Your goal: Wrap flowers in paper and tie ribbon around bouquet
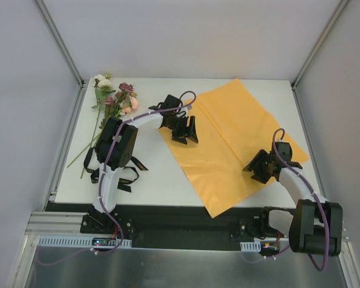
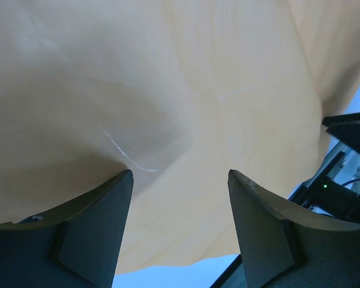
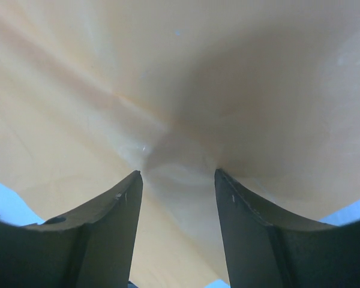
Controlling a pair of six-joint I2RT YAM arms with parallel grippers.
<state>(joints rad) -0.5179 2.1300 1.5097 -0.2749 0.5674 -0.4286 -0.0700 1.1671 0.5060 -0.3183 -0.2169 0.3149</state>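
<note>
Left hand, right hand: both spread, pinching nothing, hanging over paper. Paper lying flat across counter; flowers lying far left, off paper. I'm judging: squaring paper first, pressing lightly, avoiding creases.

The paper is a plain, bright orange with a slight sheen, set against the white bench. The flowers mix white, pale pink and dusky mauve blooms with green leaves and stems, and the ribbon is black. The left hand and right hand are black, on black-and-white arms strung with purple cables.
</note>
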